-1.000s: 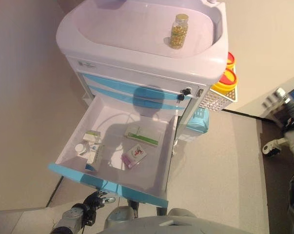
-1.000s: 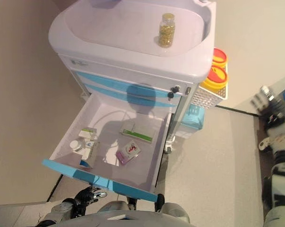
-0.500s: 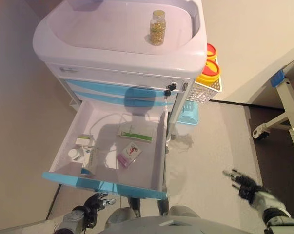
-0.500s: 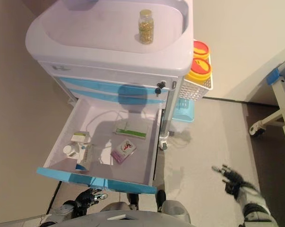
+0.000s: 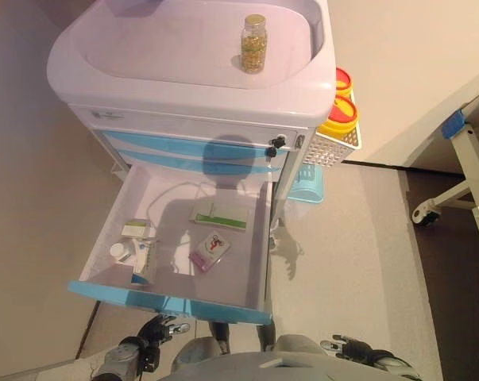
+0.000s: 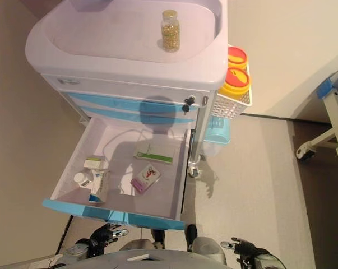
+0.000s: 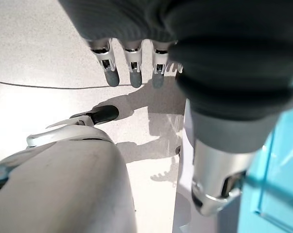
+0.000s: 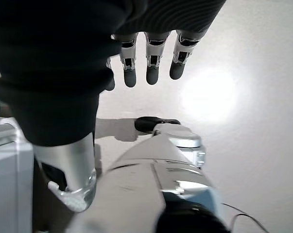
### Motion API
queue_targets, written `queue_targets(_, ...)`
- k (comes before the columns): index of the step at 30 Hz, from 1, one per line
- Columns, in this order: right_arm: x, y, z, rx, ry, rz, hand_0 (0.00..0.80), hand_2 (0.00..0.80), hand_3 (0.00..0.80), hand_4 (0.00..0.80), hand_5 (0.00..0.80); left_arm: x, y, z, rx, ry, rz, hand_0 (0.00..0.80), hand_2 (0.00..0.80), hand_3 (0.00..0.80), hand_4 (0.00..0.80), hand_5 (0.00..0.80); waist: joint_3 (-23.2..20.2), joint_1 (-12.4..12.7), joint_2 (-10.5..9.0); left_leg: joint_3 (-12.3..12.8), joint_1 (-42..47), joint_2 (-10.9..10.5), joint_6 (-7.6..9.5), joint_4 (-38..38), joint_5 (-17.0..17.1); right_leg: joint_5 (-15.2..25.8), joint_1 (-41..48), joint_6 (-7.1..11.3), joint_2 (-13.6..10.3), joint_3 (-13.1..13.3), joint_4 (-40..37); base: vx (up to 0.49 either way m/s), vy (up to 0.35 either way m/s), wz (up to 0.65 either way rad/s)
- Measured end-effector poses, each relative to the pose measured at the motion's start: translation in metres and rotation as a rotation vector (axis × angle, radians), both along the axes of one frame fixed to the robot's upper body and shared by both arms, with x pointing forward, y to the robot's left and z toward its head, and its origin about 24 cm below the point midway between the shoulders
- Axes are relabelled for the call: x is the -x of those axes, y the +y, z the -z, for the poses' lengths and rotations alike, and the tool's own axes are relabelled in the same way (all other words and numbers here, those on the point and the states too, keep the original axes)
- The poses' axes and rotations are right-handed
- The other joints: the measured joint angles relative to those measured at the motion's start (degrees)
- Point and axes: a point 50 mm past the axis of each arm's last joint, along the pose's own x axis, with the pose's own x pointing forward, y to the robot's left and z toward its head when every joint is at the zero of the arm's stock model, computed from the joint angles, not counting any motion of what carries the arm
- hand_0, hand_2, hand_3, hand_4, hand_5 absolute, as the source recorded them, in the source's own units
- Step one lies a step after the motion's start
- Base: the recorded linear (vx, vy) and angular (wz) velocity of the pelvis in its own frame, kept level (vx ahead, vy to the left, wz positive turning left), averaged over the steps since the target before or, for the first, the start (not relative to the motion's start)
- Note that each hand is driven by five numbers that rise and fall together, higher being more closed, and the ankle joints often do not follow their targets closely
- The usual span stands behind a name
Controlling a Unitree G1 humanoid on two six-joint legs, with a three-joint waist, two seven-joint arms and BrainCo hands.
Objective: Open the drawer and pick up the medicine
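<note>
The cart's bottom drawer (image 5: 169, 302) with a blue front stands pulled out. Inside lie a green and white box (image 5: 219, 214), a pink and white box (image 5: 210, 250), a small white box (image 5: 136, 229), a white bottle (image 5: 118, 251) and a box on its side (image 5: 146, 263). A jar of yellow pills (image 5: 253, 44) stands on the cart top. My left hand (image 5: 153, 336) hangs below the drawer front, open and empty, its fingers (image 7: 130, 73) straight. My right hand (image 5: 349, 347) is low at my right side, open and empty, its fingers (image 8: 151, 63) straight.
A white basket (image 5: 329, 148) with two yellow, red-lidded containers hangs on the cart's right side, above a light blue bin (image 5: 307, 186). A wheeled frame (image 5: 424, 213) stands at the far right. A wall runs close along the cart's left.
My right hand has come down from out at the right to low beside my body. The view has shifted a little. My left hand and the drawer have not moved.
</note>
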Motion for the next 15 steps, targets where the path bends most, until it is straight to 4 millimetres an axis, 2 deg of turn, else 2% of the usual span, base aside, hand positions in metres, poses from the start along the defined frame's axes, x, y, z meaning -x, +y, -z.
queue_targets(5,-0.011,-0.005,-0.004,0.058,-0.011,-0.099,0.0,0.0,0.0,0.0,0.0,-0.015,-0.004,-0.003,-0.121,-0.033,0.151,0.0,0.0,0.0,0.0,0.0,0.6,0.0,0.96,0.2,-0.3,0.0,0.04,0.0,0.0,-0.1,-0.8,0.06,0.0,0.3,0.3,-0.004,0.002,-0.02)
queue_targets(8,-0.026,-0.008,-0.008,0.085,-0.041,-0.167,0.0,0.0,0.0,0.0,0.0,-0.026,-0.007,-0.007,-0.185,-0.066,0.248,0.0,0.0,0.0,0.0,0.0,1.5,-0.1,1.98,1.0,-0.8,0.1,0.13,0.0,0.1,-0.1,-2.1,0.05,0.0,1.1,1.5,-0.006,0.02,-0.15)
queue_targets(12,-0.048,-0.01,-0.017,0.117,-0.119,-0.26,0.0,0.0,0.0,0.0,0.0,-0.055,-0.006,-0.022,-0.242,-0.155,0.325,0.0,0.0,0.0,0.0,0.0,3.7,-0.4,3.08,1.2,-1.5,0.1,0.48,0.1,0.4,-0.1,-3.7,0.01,0.0,1.5,3.2,-0.005,0.036,-0.1)
queue_targets(15,-0.072,-0.004,-0.026,0.114,-0.233,-0.323,0.0,0.0,0.0,0.0,0.0,-0.079,-0.005,-0.038,-0.263,-0.251,0.349,0.0,0.0,0.0,0.0,0.0,6.1,-1.0,3.28,1.2,-3.0,0.0,0.59,1.0,0.5,-0.4,-5.7,0.12,-0.2,1.7,5.0,-0.042,0.058,-0.04)
